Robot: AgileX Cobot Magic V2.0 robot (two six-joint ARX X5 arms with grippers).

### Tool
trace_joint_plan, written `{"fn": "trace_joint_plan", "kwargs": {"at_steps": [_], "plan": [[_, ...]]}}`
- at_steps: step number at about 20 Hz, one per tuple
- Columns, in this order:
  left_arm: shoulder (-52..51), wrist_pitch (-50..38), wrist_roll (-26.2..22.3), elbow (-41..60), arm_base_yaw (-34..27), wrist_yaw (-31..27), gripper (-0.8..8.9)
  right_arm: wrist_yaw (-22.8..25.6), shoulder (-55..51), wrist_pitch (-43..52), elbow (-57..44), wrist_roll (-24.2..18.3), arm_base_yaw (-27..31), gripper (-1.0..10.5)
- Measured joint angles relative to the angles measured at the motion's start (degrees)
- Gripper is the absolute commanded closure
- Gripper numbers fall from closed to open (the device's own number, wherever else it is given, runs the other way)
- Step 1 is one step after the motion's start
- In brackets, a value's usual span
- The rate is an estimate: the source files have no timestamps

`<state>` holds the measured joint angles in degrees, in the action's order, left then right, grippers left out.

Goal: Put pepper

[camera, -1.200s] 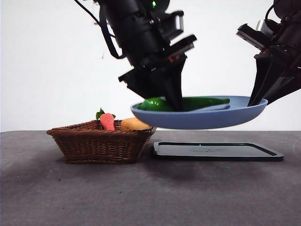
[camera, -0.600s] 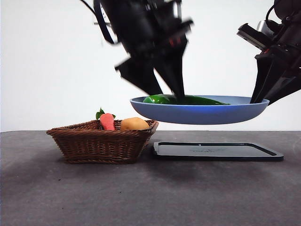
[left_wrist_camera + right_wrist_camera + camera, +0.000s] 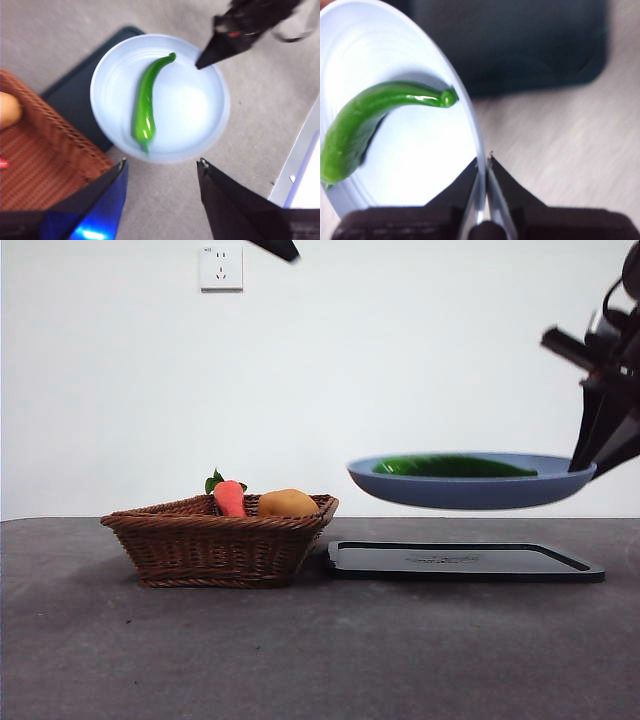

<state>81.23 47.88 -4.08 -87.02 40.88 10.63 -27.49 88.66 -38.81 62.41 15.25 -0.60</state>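
Observation:
The dark-green pepper [image 3: 447,466] lies in a blue plate [image 3: 470,490] held in the air above the black tray [image 3: 465,561]. It also shows in the left wrist view [image 3: 147,102] and the right wrist view [image 3: 370,120]. My right gripper [image 3: 483,161] is shut on the plate's rim [image 3: 479,145], at the right edge of the front view [image 3: 600,445]. My left gripper [image 3: 161,166] is open and empty, high above the plate [image 3: 200,105]; only a black tip [image 3: 275,248] shows in the front view.
A brown wicker basket [image 3: 215,540] stands left of the tray, holding a red-orange carrot-like vegetable [image 3: 229,497] and a rounded yellow-orange item [image 3: 287,503]. A wall socket [image 3: 221,267] is on the white wall behind.
My left gripper let go of the pepper and rose up out of the front view. The plate with the pepper moved to the right and slightly lower.

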Motion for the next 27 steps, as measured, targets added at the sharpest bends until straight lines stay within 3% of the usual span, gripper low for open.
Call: {"fn": "trace_joint_plan", "kwargs": {"at_steps": [8, 12, 17, 22, 27], "plan": [[-6.6, 2.4, 0.0, 0.0, -0.2, 0.0, 5.67, 1.3, 20.9, 0.3, 17.6, 0.9, 1.3, 9.4], [-6.7, 2.7, 0.0, 0.0, -0.2, 0.0, 5.67, 1.4, 26.6, 1.4, 21.1, 1.6, 1.3, 9.4], [-6.7, 2.8, 0.0, 0.0, -0.2, 0.0, 5.67, 0.8, 28.4, 2.1, 21.2, 1.9, 1.4, 9.3], [-6.7, 3.1, 0.0, 0.0, -0.2, 0.0, 5.67, 0.5, 28.4, 1.5, 21.2, 1.9, 1.4, 7.6], [-6.7, 3.1, 0.0, 0.0, -0.2, 0.0, 5.68, 0.7, 23.3, -3.2, 21.2, -0.5, 1.9, 7.6]]}}
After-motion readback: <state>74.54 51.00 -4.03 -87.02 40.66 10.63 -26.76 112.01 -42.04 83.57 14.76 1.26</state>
